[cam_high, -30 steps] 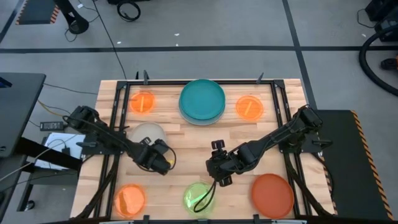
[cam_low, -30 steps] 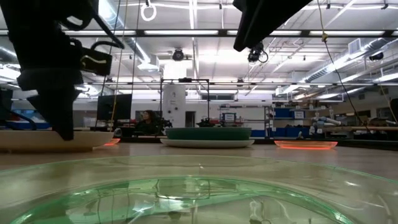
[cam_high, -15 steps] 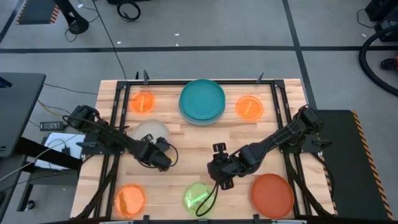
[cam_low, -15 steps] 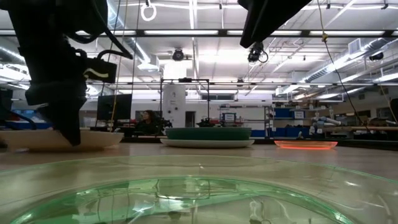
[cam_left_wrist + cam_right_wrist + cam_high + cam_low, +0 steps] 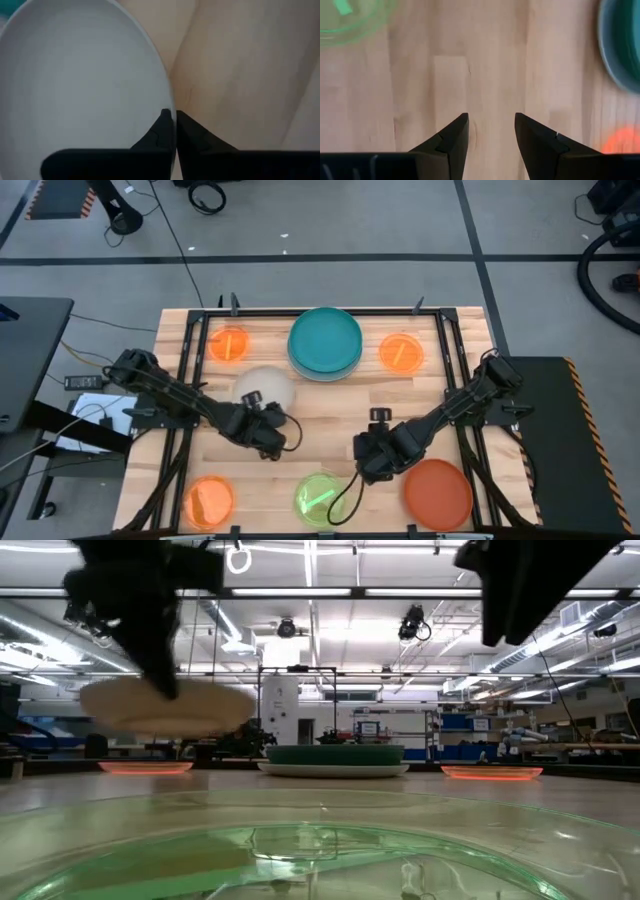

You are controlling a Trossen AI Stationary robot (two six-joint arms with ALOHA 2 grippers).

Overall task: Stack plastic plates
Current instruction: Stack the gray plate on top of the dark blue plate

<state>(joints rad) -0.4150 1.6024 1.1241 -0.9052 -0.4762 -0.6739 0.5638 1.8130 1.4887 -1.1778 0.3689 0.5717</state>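
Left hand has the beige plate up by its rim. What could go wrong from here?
1. The left hand pinches the beige plate only at its edge, and it hangs clear of the table in the low view; it may tilt or slip.
2. The teal stack is close; a low carry could clip it.

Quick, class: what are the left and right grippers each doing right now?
Left gripper: shut on the beige plate, lifted off the table.
Right gripper: open, holding nothing, above bare wood.
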